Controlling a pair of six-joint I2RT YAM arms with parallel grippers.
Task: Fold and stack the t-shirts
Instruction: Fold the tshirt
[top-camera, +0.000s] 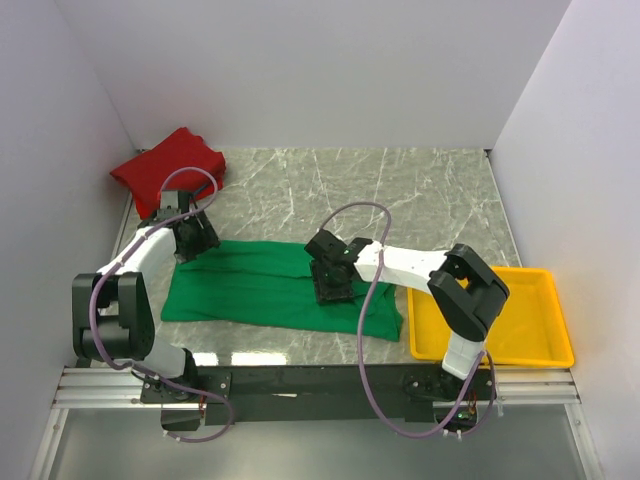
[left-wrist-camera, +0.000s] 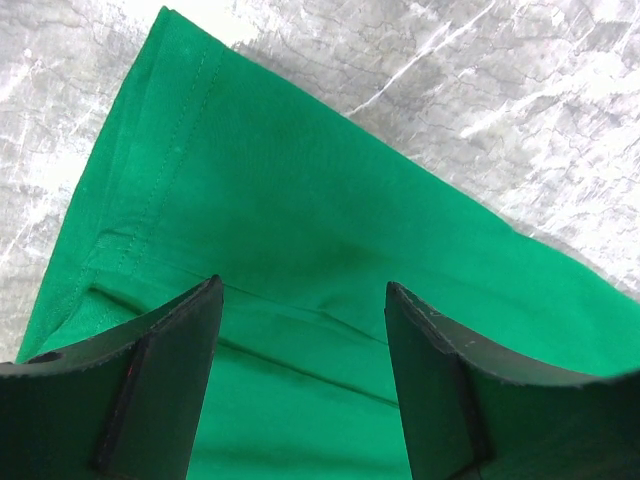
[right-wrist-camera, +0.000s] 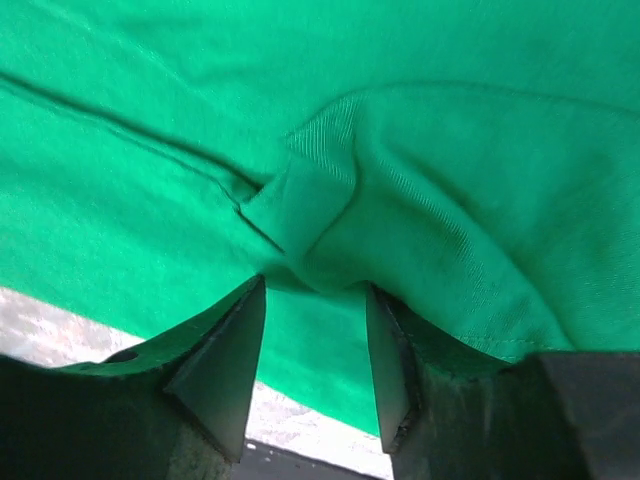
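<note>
Green cotton fills both wrist views: the green t-shirt lies as a long folded band on the marble table. One end corner is directly under the left gripper, and the near hem is under the right gripper.

The left fingers are spread wide over flat cloth with nothing between them, and the stitched hem runs off ahead and to one side of the tips. The right fingers stand apart as well, straddling a small raised pucker where layers overlap just ahead of the tips. They do not look clamped on it.

The risk, as I judge it, lies in that pucker. If the right gripper closes there it may catch only the top layer, so the band would peel open instead of folding as one piece. It could also take a twisted wad that leaves a lump in the fold.

The left gripper has a different problem: it sits in from the corner over smooth fabric, so closing could slide across it and lift nothing. If one side holds and the other slips, the shirt would drag askew — possibly toward the yellow tray out beyond the right gripper.

The red t-shirt lies behind the left gripper, already folded.
</note>
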